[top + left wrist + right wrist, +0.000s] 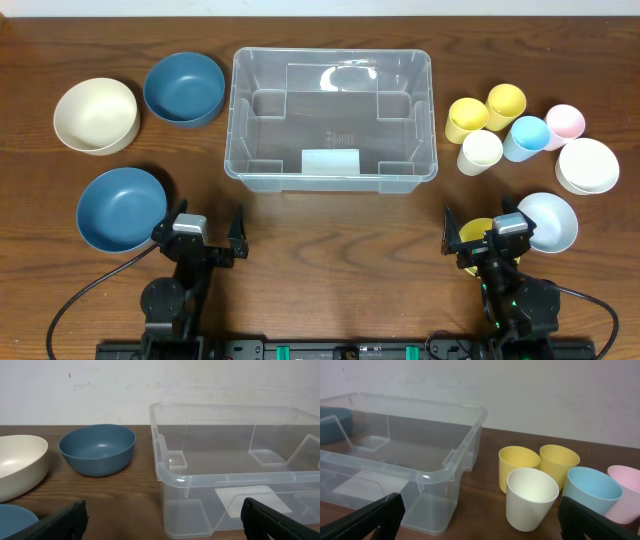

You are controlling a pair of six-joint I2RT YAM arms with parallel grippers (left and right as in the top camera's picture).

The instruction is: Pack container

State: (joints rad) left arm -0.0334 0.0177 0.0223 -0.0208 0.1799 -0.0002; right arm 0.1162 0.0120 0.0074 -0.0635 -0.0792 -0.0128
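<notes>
The container [330, 120], a large clear plastic bin, stands empty at the table's middle with a white label on its floor. In the left wrist view its near left corner [172, 477] lies just ahead. In the right wrist view its near right corner [437, 475] shows. My left gripper [208, 216] rests near the front edge, left of centre, open with nothing between its fingers [60, 522]. My right gripper [480, 212] sits at the front right, also open and empty, over a partly hidden yellow object [478, 235].
Left of the bin stand a cream bowl [95, 115] and two blue bowls [184, 88] [121, 208]. To its right are two yellow cups [466, 119] [505, 104], a cream cup [480, 152], a light blue cup [526, 137], a pink cup [564, 122], a white bowl [587, 165] and a pale blue bowl [548, 221].
</notes>
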